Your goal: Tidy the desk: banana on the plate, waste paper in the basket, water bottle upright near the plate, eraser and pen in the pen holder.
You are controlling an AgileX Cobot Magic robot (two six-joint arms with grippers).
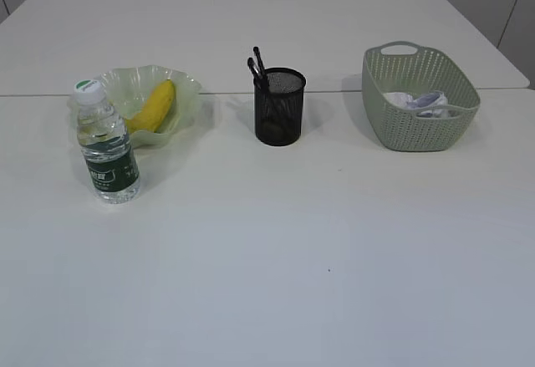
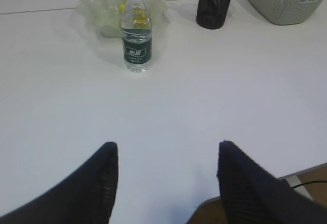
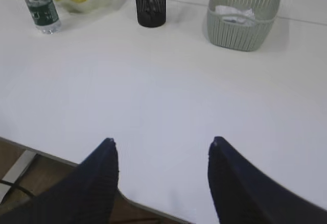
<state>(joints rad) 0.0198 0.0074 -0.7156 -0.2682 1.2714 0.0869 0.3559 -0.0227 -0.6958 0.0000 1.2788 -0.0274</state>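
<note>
Both grippers, left (image 2: 166,175) and right (image 3: 161,170), hang spread and empty at the near edge. Bottle (image 1: 106,144) stands upright toward the left edge, touching the plate (image 1: 185,91), so the left gripper is nearer.

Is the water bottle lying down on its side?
No, the water bottle stands upright on the desk with its white cap on top, just in front of the plate.

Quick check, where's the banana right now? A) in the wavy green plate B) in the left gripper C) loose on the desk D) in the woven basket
A: the banana lies inside the pale green wavy plate, just behind the upright water bottle.
</note>
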